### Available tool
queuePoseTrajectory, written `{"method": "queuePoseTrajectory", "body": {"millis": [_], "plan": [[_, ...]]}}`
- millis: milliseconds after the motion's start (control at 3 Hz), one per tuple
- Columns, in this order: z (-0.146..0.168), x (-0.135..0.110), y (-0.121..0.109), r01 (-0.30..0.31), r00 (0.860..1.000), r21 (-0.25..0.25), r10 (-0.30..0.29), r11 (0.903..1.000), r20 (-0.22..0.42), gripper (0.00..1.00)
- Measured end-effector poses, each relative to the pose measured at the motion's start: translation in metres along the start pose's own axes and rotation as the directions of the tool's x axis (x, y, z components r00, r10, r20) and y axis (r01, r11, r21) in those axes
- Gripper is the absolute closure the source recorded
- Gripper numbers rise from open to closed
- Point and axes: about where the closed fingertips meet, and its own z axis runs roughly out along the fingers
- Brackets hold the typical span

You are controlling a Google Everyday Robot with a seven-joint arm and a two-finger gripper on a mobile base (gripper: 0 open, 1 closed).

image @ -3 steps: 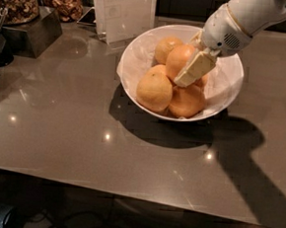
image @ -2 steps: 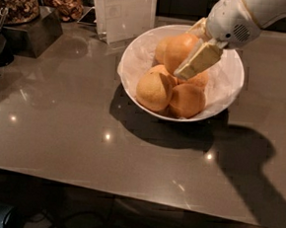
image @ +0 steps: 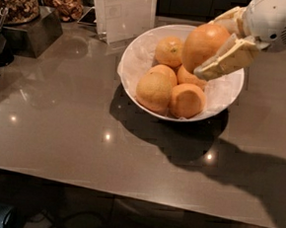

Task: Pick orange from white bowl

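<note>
White jaws clamp orange (image: 204, 41) above bowl (image: 135, 56).

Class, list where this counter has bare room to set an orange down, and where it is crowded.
Free: the wide counter stretch left of and in front of the white bowl; also the strip right of it. Crowded: the bowl itself, and the back-left corner by the snack containers and sign. The claw holds the orange above the bowl's right side.

Orange (image: 200, 41) — in hand (image: 211, 48) — above white bowl (image: 133, 61).
</note>
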Motion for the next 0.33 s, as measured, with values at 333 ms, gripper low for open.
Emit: {"method": "queuePoseTrajectory", "body": {"millis": [333], "plan": [[0.0,0.0,0.0,0.0,1.0,0.0,0.0,1.0,0.0,1.0]]}}
